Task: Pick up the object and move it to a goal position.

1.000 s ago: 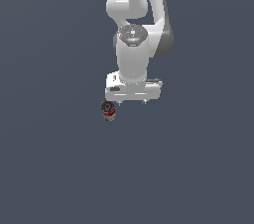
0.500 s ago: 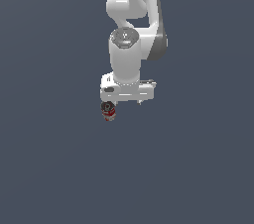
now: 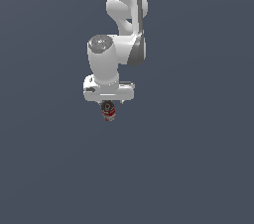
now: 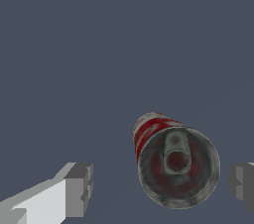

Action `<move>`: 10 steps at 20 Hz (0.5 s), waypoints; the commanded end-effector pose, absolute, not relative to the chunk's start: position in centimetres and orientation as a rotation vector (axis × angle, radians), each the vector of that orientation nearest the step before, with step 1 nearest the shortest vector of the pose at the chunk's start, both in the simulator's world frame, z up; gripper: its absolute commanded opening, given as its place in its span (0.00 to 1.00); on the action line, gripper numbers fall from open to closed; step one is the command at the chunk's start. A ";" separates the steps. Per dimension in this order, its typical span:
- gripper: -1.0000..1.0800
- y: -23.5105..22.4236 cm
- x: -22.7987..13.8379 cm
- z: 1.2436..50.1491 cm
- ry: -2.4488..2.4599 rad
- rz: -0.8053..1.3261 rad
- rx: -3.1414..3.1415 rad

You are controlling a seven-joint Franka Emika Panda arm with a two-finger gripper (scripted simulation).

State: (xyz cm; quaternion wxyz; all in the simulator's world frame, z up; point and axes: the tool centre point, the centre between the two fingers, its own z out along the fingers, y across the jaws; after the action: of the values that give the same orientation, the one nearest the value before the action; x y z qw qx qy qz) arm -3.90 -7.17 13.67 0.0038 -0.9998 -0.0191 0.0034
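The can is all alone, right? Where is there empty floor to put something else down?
Nearly everywhere. The only object is the can, sitting just under the gripper. Bare grey floor spreads all around the can, toward both edges of the exterior view. The one crowded spot is at the can itself: the wrist view shows it between the open fingers, with small gaps each side.

Flat, even, fairly dim light fills both views; the floor (image 3: 198, 168) is a uniform slate grey with no cast shadows and no glare. The white arm (image 3: 119, 15) shades softly to grey on its underside. Edges look slightly jagged and low-resolution. Below the gripper (image 4: 158, 188), the can (image 4: 176, 163) shows a coarse, smeared texture.
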 end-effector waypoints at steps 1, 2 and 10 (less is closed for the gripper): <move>0.96 -8.4 -4.5 13.1 -0.063 0.004 -3.138; 0.96 -8.7 -4.6 13.0 -0.063 0.002 -3.139; 0.96 -9.2 -4.9 12.5 -0.061 0.002 -3.140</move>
State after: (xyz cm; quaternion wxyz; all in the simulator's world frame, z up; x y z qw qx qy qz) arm -4.83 -9.23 12.68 0.0003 -0.9998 -0.0191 0.0005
